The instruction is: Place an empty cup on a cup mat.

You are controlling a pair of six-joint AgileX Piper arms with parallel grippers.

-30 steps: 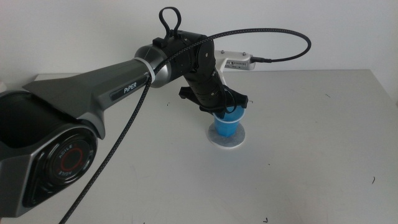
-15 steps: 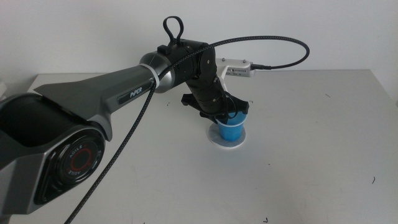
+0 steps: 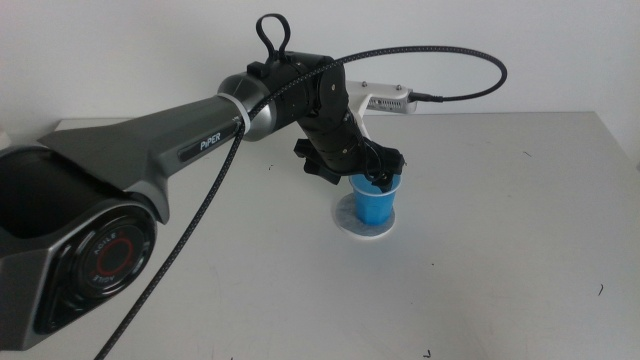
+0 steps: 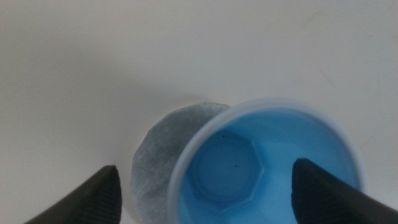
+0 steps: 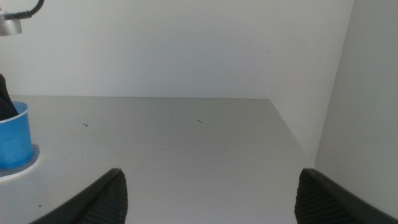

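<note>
In the middle view you see the left arm reaching in across the grey counter [image 3: 480,270], its left claw [image 3: 372,172] right over the cup [image 3: 374,203], dark jaws at the cup's rim. The blue cup stands upright on the cup mat [image 3: 362,229], whose white edge shows around the cup's base, more of it on the side toward the arm. A braided cable [image 3: 440,58] loops from the wrist above the cup. In the left wrist view you look straight down into the cup [image 4: 261,165]: its pale blue inside holds nothing, and the white rim lies between the two jaws of the left claw [image 4: 205,193], which are spread wide, one jaw outside the rim beside the mat and the other over the cup's far side; you cannot tell whether that one touches the rim. The mottled grey cup mat [image 4: 158,155] shows beside and beneath the cup, so the cup sits off-centre on it. In the right wrist view your right claw [image 5: 211,196] hangs well apart from the cup [image 5: 12,140], jaws spread, over bare counter [image 5: 186,155]; the cup stands on the cup mat [image 5: 25,167] by a white wall [image 5: 186,43].
</note>
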